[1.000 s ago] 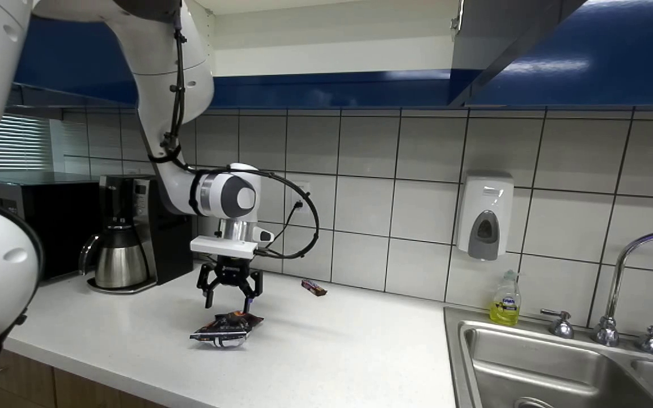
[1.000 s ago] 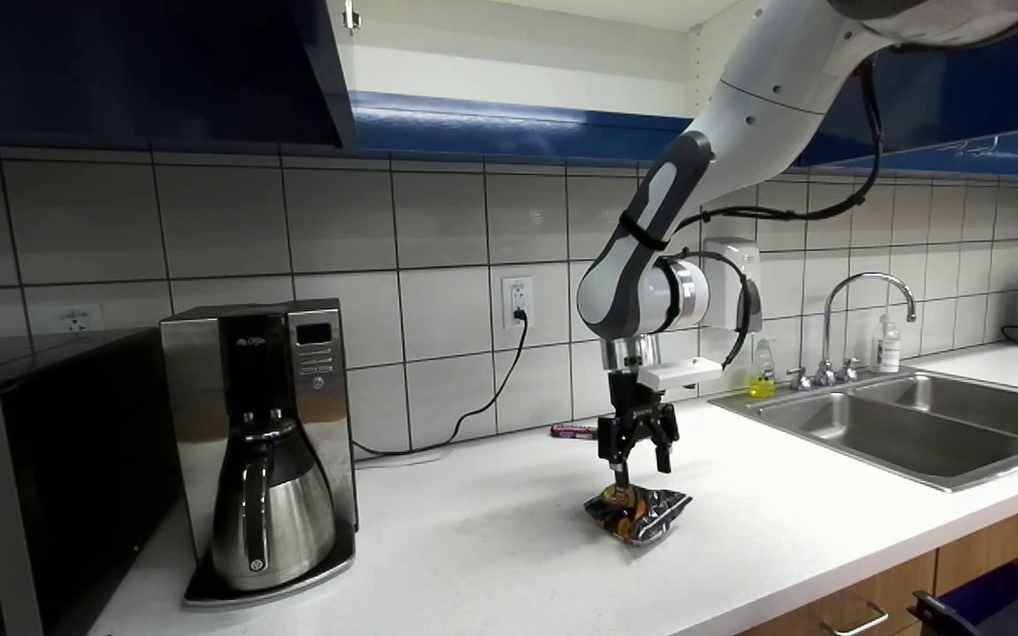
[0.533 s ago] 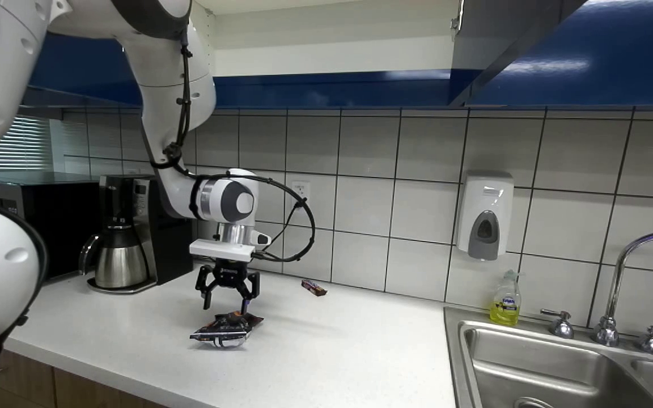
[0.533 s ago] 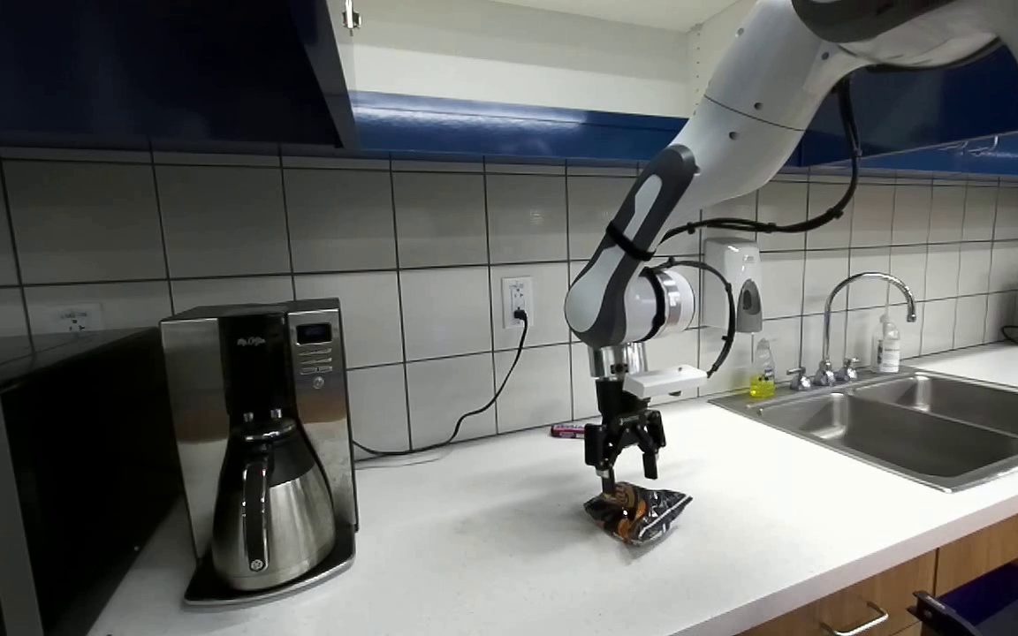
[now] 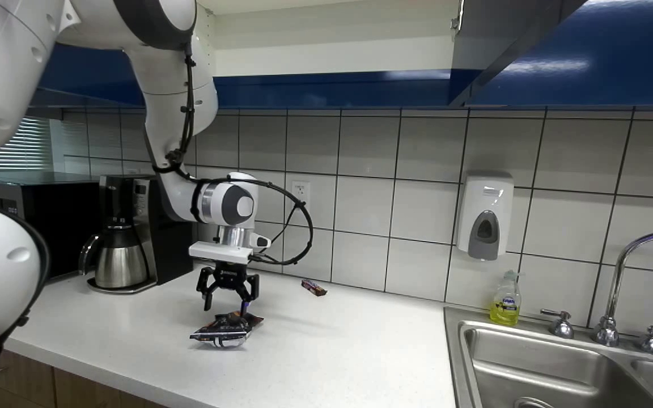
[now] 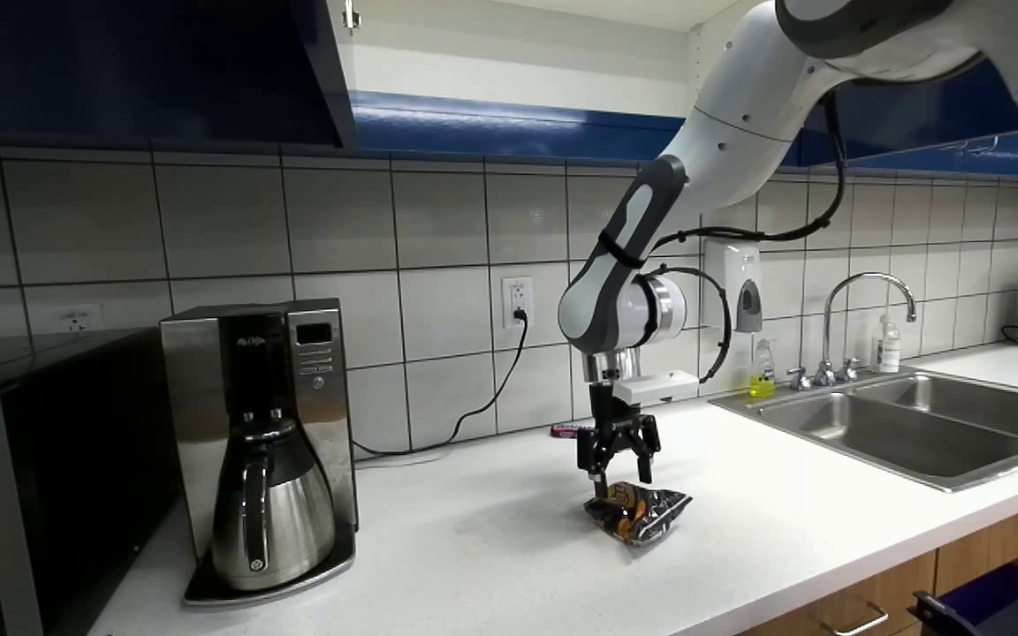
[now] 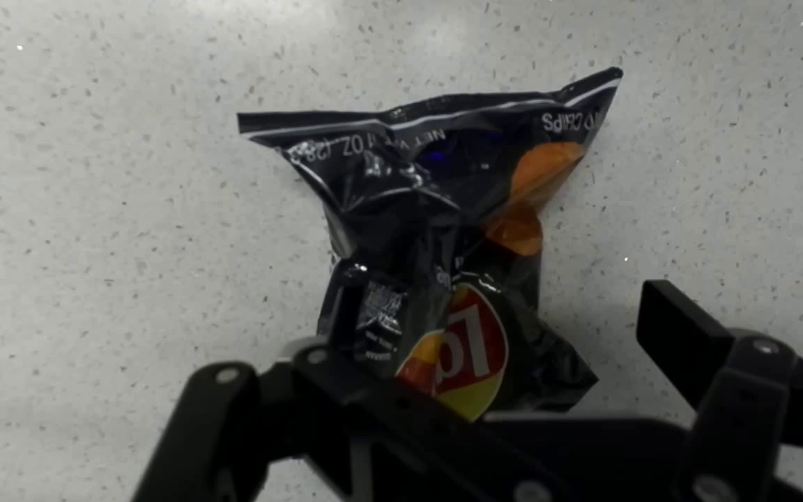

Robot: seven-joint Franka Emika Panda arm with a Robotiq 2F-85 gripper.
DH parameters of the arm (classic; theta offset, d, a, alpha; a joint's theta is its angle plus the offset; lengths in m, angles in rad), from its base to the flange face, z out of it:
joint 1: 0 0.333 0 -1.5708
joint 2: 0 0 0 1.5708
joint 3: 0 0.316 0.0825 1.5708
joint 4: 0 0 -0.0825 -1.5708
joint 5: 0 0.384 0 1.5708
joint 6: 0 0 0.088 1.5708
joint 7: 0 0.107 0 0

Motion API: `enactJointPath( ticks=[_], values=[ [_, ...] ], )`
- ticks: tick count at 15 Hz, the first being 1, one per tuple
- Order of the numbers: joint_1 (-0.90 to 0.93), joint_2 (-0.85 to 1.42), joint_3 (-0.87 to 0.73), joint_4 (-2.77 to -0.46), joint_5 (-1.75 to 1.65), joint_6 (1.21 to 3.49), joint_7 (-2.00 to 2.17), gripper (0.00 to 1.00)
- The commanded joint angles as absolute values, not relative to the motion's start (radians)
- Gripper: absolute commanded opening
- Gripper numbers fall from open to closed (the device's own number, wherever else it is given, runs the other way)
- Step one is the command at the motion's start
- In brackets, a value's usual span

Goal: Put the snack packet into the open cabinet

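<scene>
The snack packet (image 5: 225, 331) is a dark, crinkled foil chip bag lying on the white counter. It also shows in an exterior view (image 6: 641, 517) and in the wrist view (image 7: 436, 188), where its lower end is partly hidden by the gripper. My gripper (image 5: 225, 307) is open, pointing down just above the packet, with nothing held. In the wrist view the gripper (image 7: 513, 321) has one finger over the packet's left side and the other to its right, apart from it. The open cabinet (image 5: 332, 45), with white interior and blue lower edge, is above in both exterior views.
A coffee maker (image 6: 262, 442) and a microwave (image 6: 76, 459) stand on the counter. A small wrapped bar (image 5: 313, 287) lies near the tiled wall. The steel sink (image 5: 454, 351), a yellow soap bottle (image 5: 505, 303) and a wall dispenser (image 5: 485, 215) are at the side.
My gripper has shifted left and slightly lower over the packet in an exterior view, and the arm has come down a little. The packet has not moved.
</scene>
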State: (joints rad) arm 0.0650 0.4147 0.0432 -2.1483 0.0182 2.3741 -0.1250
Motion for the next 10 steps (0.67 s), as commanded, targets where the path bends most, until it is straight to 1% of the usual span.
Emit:
enactJointPath(
  ticks=[1, 10],
  values=[
    [0.070, 0.433, 0.039, -2.118, -0.006, 2.362, -0.067, 1.00],
    [0.075, 0.454, 0.026, -2.098, -0.012, 2.358, -0.001, 1.00]
  ],
)
